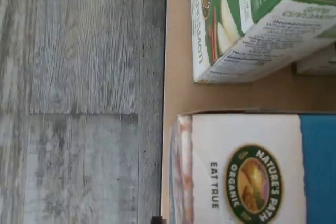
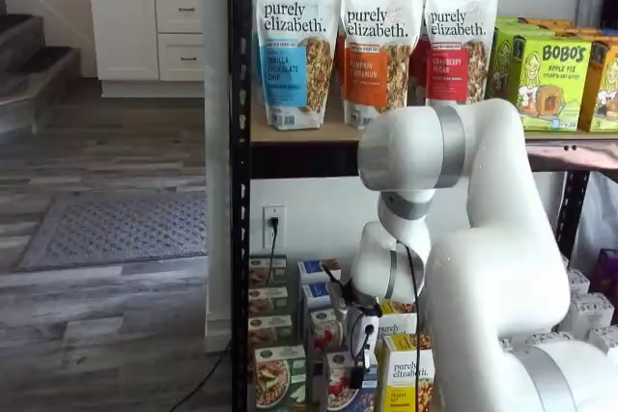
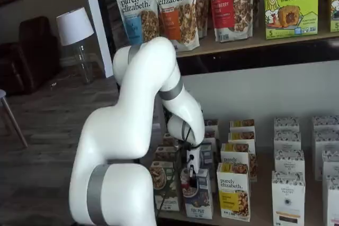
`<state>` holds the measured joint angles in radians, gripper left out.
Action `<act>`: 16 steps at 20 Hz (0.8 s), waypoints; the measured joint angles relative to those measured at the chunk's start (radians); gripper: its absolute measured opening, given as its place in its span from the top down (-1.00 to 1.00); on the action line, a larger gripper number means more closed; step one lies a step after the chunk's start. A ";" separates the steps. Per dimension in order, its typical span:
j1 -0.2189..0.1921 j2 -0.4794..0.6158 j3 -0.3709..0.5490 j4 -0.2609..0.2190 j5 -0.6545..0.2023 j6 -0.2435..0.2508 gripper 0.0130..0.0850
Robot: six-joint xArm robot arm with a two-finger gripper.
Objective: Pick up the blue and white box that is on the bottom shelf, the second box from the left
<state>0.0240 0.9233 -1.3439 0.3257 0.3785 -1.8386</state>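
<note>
In both shelf views the gripper [image 3: 192,177] hangs at the top of the blue box [image 3: 199,200], low centre on the bottom shelf [image 3: 265,219], but its fingers' spread I cannot tell.

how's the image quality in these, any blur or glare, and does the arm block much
Wrist view: turned sideways, soft close-up blur on the blue and white box, no glare. Both shelf views: even indoor light, mild softness; the arm hides much of the bottom shelf, and the gripper looks small and dark.
</note>
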 joint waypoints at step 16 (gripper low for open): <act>0.003 0.007 -0.012 0.021 0.021 -0.015 -0.33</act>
<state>0.0267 0.9299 -1.3555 0.3464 0.3990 -1.8538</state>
